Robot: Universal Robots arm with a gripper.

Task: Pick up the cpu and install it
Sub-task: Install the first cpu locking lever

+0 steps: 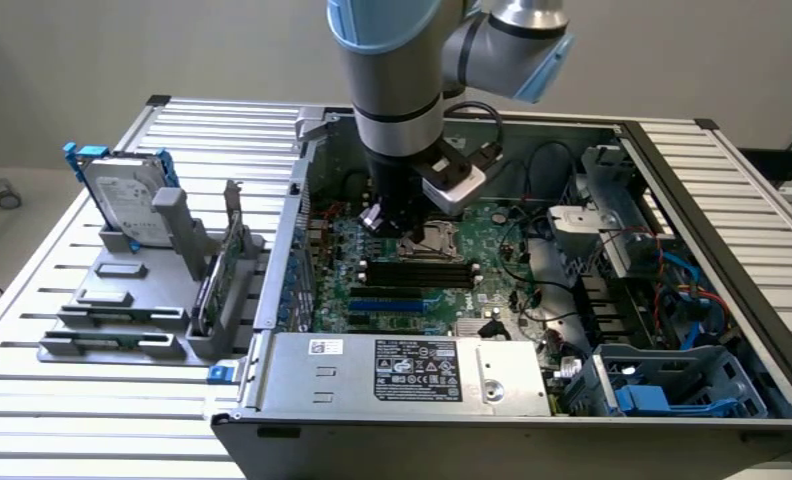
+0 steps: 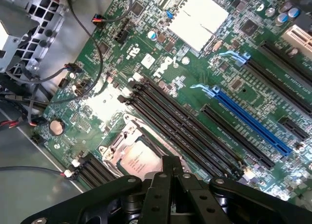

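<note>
The gripper (image 2: 170, 168) covers the near edge of the socket frame (image 2: 127, 151) in the wrist view, so the part of the cpu (image 2: 138, 160) closest to the fingers is hidden, and whether they touch it cannot be told. In the exterior view the arm (image 1: 393, 100) hides the board directly behind the gripper (image 1: 380, 224), and its upper part is cut off by the picture's edge. Beside the gripper, the board's small printed markings are too small to read.

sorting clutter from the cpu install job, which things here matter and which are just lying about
Job:
cpu, sitting in the socket frame
gripper, shut, just above it
motherboard

Lying about:
hard drive in its stand outside the case
power supply
blue slot
cables
</note>
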